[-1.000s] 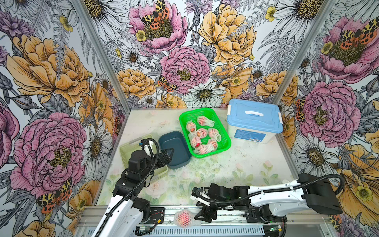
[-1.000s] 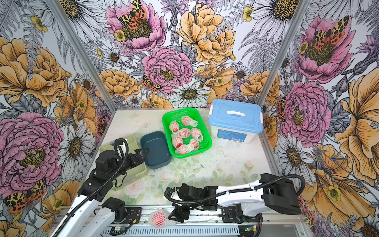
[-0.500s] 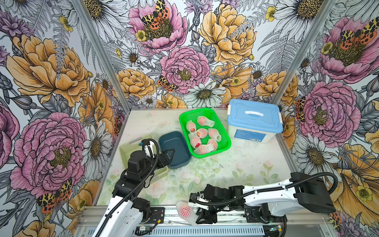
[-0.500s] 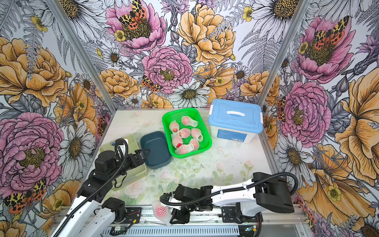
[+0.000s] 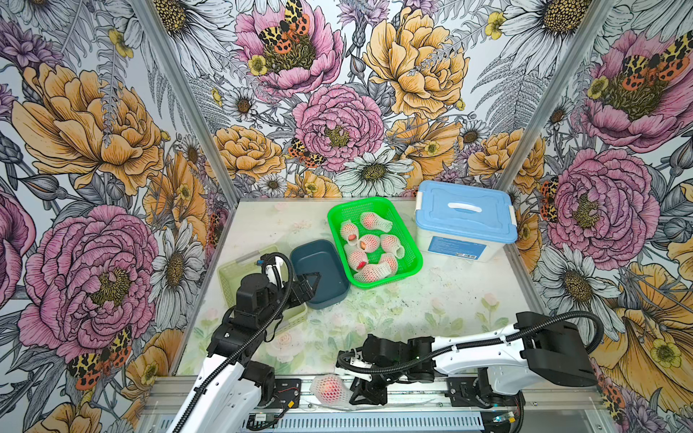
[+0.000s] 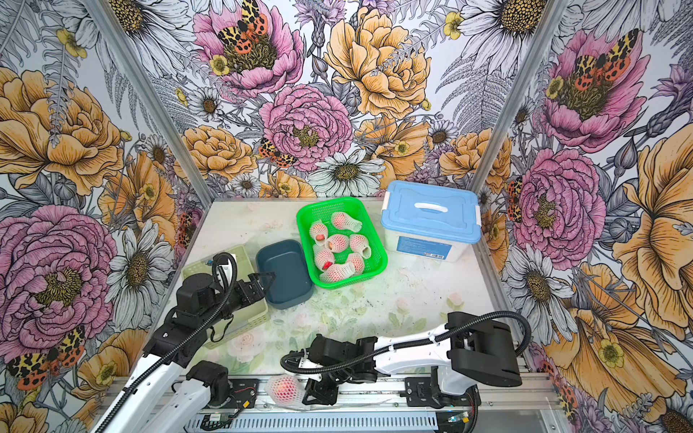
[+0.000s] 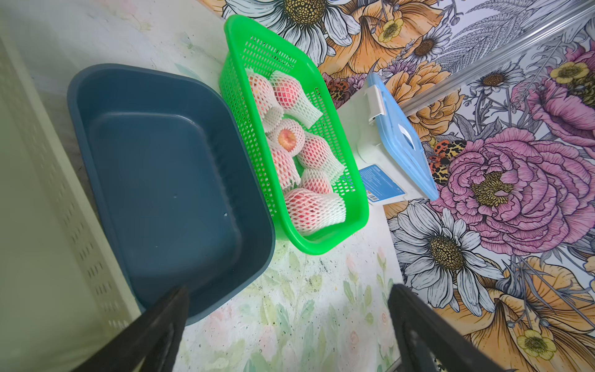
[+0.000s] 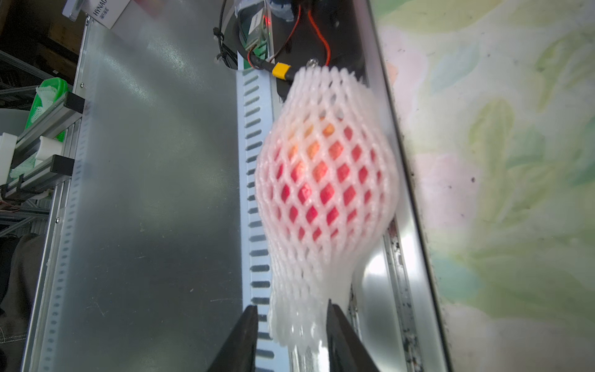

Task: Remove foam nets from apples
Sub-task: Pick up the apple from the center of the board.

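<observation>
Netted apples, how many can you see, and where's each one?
8. Seven netted apples lie bunched in the green basket. The eighth apple is past the front edge of the tabletop, its foam net's tail between the right gripper's closing fingers. Others may hide underneath.

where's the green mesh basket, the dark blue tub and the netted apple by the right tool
green plastic mesh basket (image 5: 390, 276): in a top view, on its near rim
dark blue plastic tub (image 5: 318, 258): in a top view, on its bare floor
white foam net on the red apple (image 8: 325, 180): right wrist view, on the mesh bulge
</observation>
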